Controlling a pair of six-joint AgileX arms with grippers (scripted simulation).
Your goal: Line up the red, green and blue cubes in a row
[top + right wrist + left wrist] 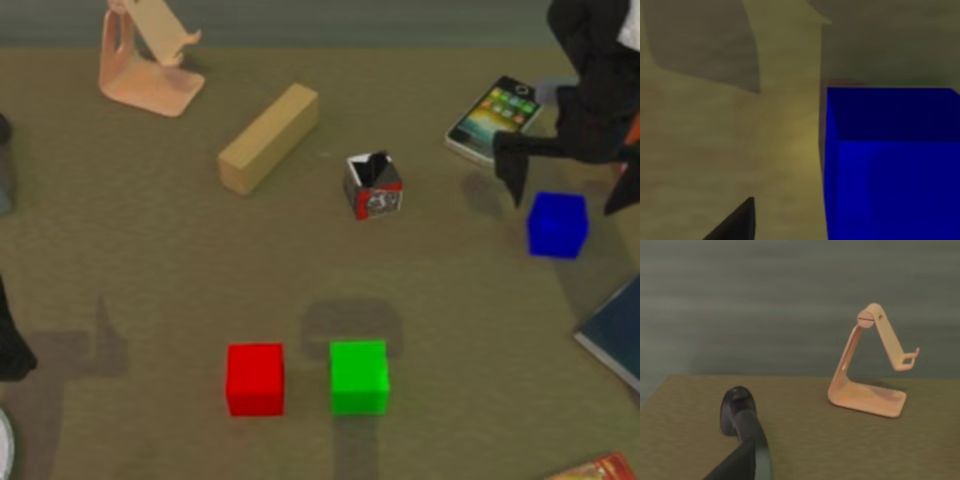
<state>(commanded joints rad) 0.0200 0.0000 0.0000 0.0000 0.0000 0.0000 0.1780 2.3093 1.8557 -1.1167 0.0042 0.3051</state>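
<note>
The red cube and the green cube sit side by side near the front of the table, a small gap between them. The blue cube stands apart at the right, and fills much of the right wrist view. My right gripper hovers open just behind and over the blue cube, one finger on each side and nothing held. One dark fingertip shows beside the cube, not touching it. My left arm is parked at the left edge.
A pink phone stand and a tan wooden block lie at the back. A patterned box is mid-table. A smartphone and a dark book flank the blue cube. A dark curved object lies near the left arm.
</note>
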